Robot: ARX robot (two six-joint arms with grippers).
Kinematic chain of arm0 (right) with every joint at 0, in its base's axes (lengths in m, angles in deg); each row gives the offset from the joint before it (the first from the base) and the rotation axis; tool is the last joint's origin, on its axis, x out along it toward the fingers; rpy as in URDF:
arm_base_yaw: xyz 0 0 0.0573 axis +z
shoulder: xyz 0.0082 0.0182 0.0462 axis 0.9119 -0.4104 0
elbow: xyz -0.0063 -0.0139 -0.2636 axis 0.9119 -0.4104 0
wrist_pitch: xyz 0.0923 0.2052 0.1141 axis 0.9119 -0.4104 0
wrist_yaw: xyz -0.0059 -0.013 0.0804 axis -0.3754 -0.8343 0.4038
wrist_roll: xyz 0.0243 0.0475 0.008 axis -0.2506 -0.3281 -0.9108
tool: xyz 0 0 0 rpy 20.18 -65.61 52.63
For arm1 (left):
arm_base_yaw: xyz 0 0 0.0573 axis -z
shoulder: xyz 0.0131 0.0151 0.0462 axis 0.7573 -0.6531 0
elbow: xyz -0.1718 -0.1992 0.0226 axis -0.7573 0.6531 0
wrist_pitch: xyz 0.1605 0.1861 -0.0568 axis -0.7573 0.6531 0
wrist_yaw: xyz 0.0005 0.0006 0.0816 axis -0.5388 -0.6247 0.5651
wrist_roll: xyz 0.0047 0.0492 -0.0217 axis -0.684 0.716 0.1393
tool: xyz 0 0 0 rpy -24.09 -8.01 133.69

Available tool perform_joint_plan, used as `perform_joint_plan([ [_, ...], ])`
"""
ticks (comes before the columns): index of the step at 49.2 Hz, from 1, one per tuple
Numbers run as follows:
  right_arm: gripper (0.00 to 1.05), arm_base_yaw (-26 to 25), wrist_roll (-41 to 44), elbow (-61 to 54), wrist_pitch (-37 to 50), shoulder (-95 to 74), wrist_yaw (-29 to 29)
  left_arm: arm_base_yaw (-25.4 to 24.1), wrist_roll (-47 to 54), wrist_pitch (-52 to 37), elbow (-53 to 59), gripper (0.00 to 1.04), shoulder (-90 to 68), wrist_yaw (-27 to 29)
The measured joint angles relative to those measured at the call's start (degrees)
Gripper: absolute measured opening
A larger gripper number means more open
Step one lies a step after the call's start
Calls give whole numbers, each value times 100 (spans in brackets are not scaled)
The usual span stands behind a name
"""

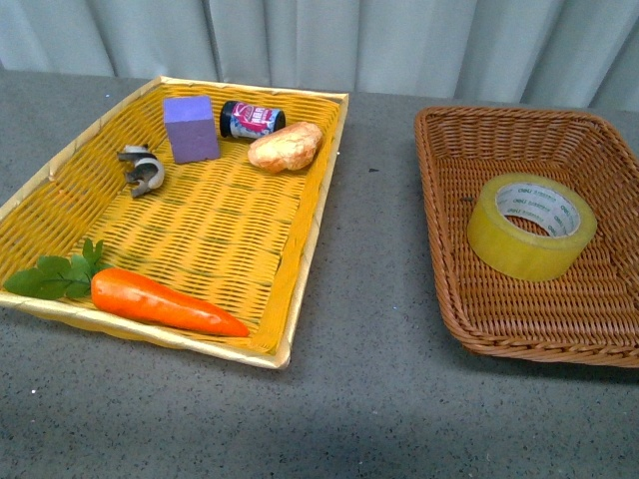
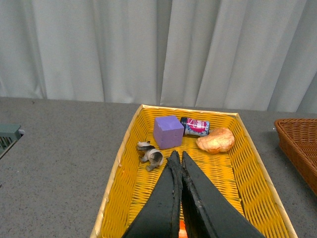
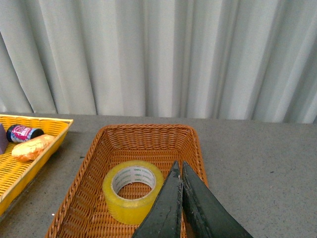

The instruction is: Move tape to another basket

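Right hand (image 3: 179, 168) shut, empty; tape (image 3: 132, 191) beside, in basket (image 3: 94, 163)

Basket (image 1: 454, 299) rim cut off, right.

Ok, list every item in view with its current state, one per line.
Tape: lying flat, hole up, in the brown basket.
Carrot: on its side in the yellow basket.
Purple block: upright.
Bottle: on its side.
Bread: resting beside the bottle.
Clip: lying loose.
Left tool: shut, empty.
Right tool: shut, empty.
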Motion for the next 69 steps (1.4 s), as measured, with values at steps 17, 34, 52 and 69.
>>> perform_joint_plan([
  [17,1,0,0,0,-1075,1139,0,0,0,994,0,4,1038,-2],
  [34,1,0,0,0,-1836,1910,11,-2,0,1703,0,4,1746,0],
  [52,1,0,0,2,-3064,3099,15,0,-2,2811,0,4,2811,-15],
  [69,40,0,2,2,-3067,3104,15,0,-4,2815,0,56,2811,-13],
])
